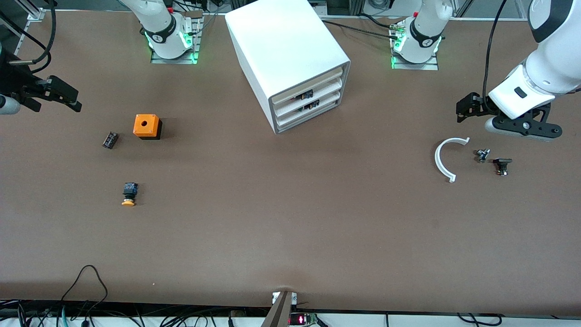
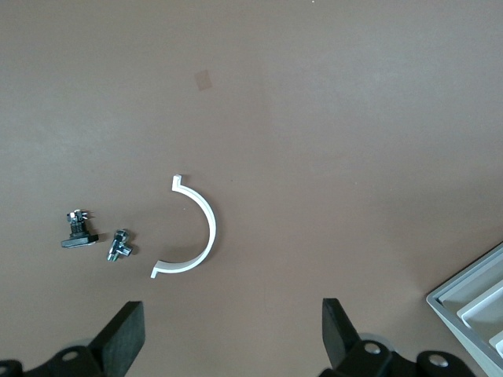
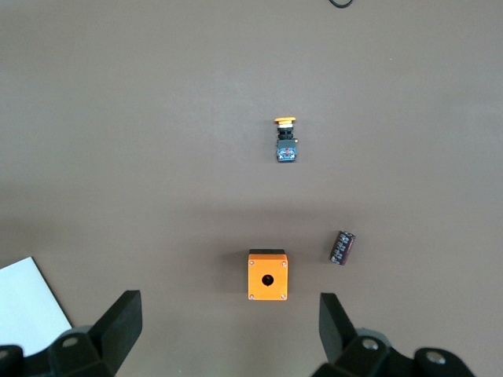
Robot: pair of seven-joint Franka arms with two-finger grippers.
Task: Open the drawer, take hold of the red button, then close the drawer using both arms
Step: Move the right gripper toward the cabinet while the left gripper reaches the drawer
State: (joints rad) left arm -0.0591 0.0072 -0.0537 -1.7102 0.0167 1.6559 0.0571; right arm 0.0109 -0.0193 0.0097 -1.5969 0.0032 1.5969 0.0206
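Drawer [image 1: 305, 84], top of 3 in the white cabinet [image 1: 281, 45], sits shut. Both arms wait: left gripper [image 2: 232, 342] spread wide over the white curved clip [image 2: 196, 232], right gripper [image 3: 228, 338] equally wide above the orange box [image 3: 267, 275].

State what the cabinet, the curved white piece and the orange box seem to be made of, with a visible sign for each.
Cabinet: probably plastic, with smooth, evenly white, matte walls.
Curved white piece: likely plastic, a thin, uniformly white arc with squared ends.
Orange box: apparently moulded plastic, with a flat matte orange lid, corner screws and a dark base.
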